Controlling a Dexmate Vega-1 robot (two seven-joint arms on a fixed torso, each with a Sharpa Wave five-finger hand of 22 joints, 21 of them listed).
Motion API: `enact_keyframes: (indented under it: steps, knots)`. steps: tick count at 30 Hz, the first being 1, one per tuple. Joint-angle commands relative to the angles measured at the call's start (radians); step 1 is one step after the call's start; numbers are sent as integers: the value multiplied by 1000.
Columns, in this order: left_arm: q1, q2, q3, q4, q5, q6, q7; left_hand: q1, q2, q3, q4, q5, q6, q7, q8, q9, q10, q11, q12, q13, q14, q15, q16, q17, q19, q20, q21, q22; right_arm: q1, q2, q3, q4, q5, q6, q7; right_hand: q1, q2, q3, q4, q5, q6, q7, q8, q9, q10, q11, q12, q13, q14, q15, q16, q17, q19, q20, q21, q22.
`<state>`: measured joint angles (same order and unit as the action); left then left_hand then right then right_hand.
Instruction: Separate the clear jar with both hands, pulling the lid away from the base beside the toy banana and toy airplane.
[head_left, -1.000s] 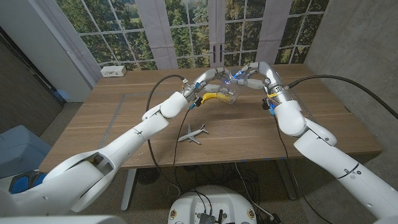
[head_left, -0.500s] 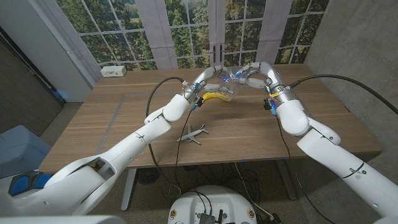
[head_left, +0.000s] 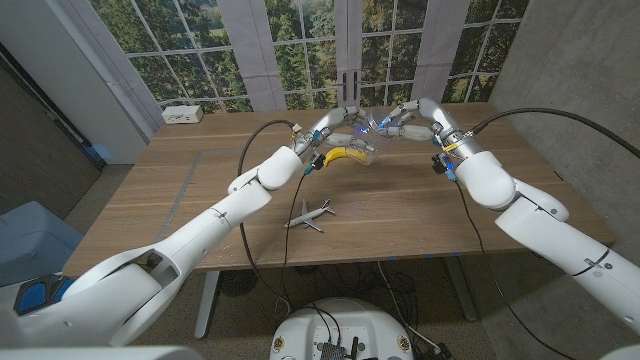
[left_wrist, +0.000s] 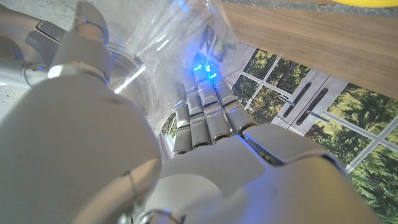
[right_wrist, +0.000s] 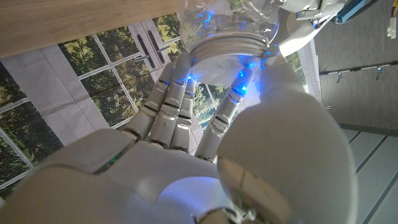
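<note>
Above the far table edge, the clear jar (head_left: 365, 128) sits about as high as before over the toy banana (head_left: 347, 155), left hand (head_left: 335, 125) gripping its base, right hand (head_left: 402, 124) its lid. The right wrist view reveals the lid's (right_wrist: 225, 46) ribbed rim.

Lab/test rm: wooden table (head_left: 200, 190), printed forest-window backdrop (head_left: 290, 50), concrete wall (head_left: 570, 60).

Jar (head_left: 364, 128) lid-base seam hidden behind fingers (head_left: 385, 127)
</note>
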<state>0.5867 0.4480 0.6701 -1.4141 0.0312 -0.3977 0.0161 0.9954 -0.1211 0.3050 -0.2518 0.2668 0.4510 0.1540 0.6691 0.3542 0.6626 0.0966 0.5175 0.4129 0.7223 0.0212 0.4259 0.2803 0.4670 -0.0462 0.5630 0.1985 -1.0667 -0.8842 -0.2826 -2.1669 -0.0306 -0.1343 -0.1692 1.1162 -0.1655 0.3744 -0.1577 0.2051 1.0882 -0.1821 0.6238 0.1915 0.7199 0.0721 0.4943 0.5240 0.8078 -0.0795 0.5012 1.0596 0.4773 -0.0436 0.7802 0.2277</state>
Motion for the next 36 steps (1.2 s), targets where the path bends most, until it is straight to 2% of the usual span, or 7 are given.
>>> enact_keyframes:
  steps: [1, 7, 8, 13, 18, 25, 36]
  knots:
    - [-9, 16, 1, -26, -92, 45, -101, 204, 209, 66, 74, 8, 387, -204, 42, 3, 446, -300, -3, 97, 90, -264, 10, 7, 3, -16, 10, 4, 19, -109, 68, -61, 167, -4, 181, 339, 237, 61, -28, -8, 65, 28, 16, 13, 310, -262, -21, 72, -7, -159, -29, 15, -42, -74, 41, -7]
    - [3, 27, -2, -56, -85, 62, -90, 206, 209, 65, 74, 9, 388, -204, 43, 6, 447, -300, -5, 102, 90, -264, 12, 12, 1, -15, 12, 4, 29, -134, 71, -79, 220, -59, 209, 352, 238, 66, -31, -3, 59, 31, 17, 18, 307, -262, -25, 72, -13, -157, -35, 14, -55, -74, 42, -7]
    - [4, 28, -3, -60, -84, 64, -88, 206, 209, 65, 74, 9, 387, -203, 42, 6, 447, -300, -6, 103, 90, -264, 12, 13, 0, -14, 13, 4, 26, -134, 75, -80, 231, -68, 207, 360, 253, 37, -14, 74, -134, 12, -51, 38, 120, -264, -133, 52, -64, -152, -51, 10, -110, -53, 82, -4]
    - [7, 34, -1, -74, -76, 69, -85, 207, 209, 64, 74, 9, 386, -202, 42, 8, 449, -300, -7, 107, 89, -264, 13, 16, -1, -15, 15, 4, -4, -151, 123, -82, 318, -95, 215, 241, 239, 21, 19, 199, -474, -17, -148, 84, -122, -220, -232, 118, -207, -125, -161, -42, -144, 5, 132, -39]
    - [9, 38, 3, -86, -49, 72, -72, 209, 209, 63, 75, 10, 385, -204, 42, 10, 448, -300, -9, 110, 89, -264, 13, 19, -2, -13, 17, 4, -26, -170, 167, -78, 428, -132, 247, -33, 190, -19, 77, 239, -762, 141, -292, 78, -356, -111, -305, 124, -365, 2, -255, -102, -247, 128, 113, -44]
    - [14, 47, 13, -105, 36, 73, -21, 210, 209, 62, 75, 10, 386, -205, 42, 12, 448, -300, -11, 115, 88, -264, 14, 24, -4, -13, 20, 4, -68, -187, 192, -142, 455, -210, 156, -381, 159, -164, 189, 120, -859, 221, -369, 69, -396, -16, -286, 106, -412, 98, -251, -126, -303, 215, 76, -41]
    - [19, 53, 24, -124, 157, 75, 54, 213, 210, 60, 75, 11, 389, -208, 41, 13, 450, -300, -15, 123, 85, -264, 15, 31, -7, -13, 25, 4, 21, -224, 77, -346, 343, -592, -53, -529, 135, -234, 223, -5, -922, 167, -407, 61, -429, 56, -295, 93, -412, 155, -251, -156, -197, 227, 99, -36]
